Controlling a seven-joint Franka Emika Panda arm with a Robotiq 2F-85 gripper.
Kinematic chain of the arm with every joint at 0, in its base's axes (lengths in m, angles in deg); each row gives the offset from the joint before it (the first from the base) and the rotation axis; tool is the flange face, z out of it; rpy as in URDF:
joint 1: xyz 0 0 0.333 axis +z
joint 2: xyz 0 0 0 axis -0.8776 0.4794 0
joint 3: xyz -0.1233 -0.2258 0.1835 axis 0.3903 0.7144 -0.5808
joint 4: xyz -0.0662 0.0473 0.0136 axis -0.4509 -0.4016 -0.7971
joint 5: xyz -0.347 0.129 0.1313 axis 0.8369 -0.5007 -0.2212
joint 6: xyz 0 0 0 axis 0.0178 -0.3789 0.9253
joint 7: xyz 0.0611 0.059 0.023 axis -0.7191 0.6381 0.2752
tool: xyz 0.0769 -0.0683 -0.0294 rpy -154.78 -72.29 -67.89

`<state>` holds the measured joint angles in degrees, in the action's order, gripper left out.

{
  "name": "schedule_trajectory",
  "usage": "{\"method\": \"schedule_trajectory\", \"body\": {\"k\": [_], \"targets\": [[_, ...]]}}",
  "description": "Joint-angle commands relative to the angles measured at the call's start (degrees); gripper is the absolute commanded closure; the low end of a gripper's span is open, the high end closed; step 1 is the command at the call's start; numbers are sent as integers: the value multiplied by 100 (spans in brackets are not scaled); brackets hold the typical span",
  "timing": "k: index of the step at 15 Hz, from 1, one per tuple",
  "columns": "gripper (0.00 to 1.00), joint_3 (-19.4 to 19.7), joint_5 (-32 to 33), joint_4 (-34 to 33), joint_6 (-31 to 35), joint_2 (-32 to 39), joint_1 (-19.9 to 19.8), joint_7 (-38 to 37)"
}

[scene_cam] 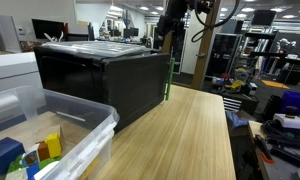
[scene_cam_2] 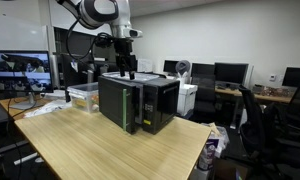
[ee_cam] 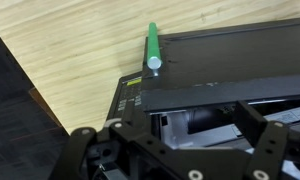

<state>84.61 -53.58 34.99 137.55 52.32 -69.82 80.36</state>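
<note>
A black box-shaped appliance (scene_cam: 105, 80) stands on the wooden table (scene_cam: 190, 140); it also shows in the second exterior view (scene_cam_2: 140, 105). A green bar (ee_cam: 153, 45) runs along its front edge, seen in both exterior views (scene_cam: 168, 78) (scene_cam_2: 127, 108). My gripper (scene_cam_2: 123, 68) hangs just above the appliance's top near its front, as an exterior view (scene_cam: 170, 35) also shows. In the wrist view the gripper (ee_cam: 185, 125) is open, its fingers spread wide over the black top, with nothing between them.
A clear plastic bin (scene_cam: 85, 135) with coloured toys stands beside the appliance; it also shows in an exterior view (scene_cam_2: 82, 95). Desks, monitors (scene_cam_2: 230, 72) and office chairs (scene_cam_2: 260, 115) surround the table. Table edge and dark floor (ee_cam: 15, 90) lie beyond the appliance.
</note>
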Motion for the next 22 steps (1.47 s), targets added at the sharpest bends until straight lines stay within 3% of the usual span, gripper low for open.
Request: {"method": "schedule_trajectory", "body": {"k": [1,4,5,6,9,16,18,22], "targets": [[0,55,-231,-255,142,323,41,238],[0,31,-70,-204,423,459,56,186],[25,29,-50,-160,519,489,64,194],[27,26,-14,-95,555,499,74,215],[47,3,-125,53,315,402,82,576],[97,-90,-708,737,-1301,-657,285,2290],[100,-50,-914,945,-1929,-1027,466,2841],[97,76,-1099,858,-2908,-937,621,3644]]}}
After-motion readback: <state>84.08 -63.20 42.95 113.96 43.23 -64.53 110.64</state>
